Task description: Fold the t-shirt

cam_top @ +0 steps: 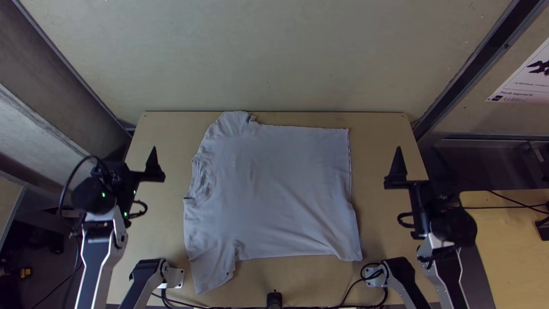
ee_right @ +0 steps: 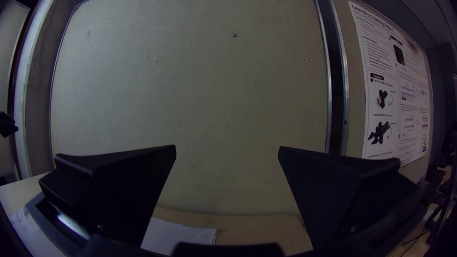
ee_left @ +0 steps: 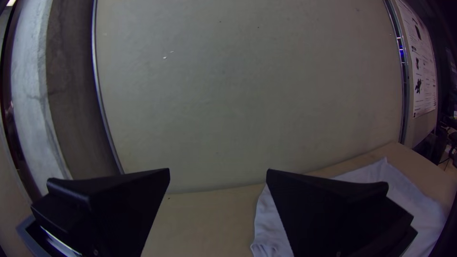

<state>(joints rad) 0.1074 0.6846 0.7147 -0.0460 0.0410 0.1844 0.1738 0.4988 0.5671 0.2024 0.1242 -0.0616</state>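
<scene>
Raised over the table's left side is my left gripper (cam_top: 153, 163), apart from the shirt; in the left wrist view the same gripper (ee_left: 218, 169) is open, its fingers wide apart. My right gripper (cam_top: 397, 166) is over the right side, off the cloth; the right wrist view has this gripper (ee_right: 227, 146) open too. Between them the pale t-shirt (cam_top: 280, 189) lies spread, collar toward the left, hem toward the right. One sleeve is at the far left, slightly rumpled; the other slants toward the near edge. Light creases cross the near hem corner. Parts of the shirt (ee_left: 414, 195) are behind a left finger.
The light wooden table (cam_top: 377, 126) shows bare strips on both sides of the shirt. A pale wall panel (cam_top: 269, 57) stands beyond its far edge. Two further black and white arm parts, cables (cam_top: 349, 292) and a small black device (cam_top: 274, 298) are along the near edge.
</scene>
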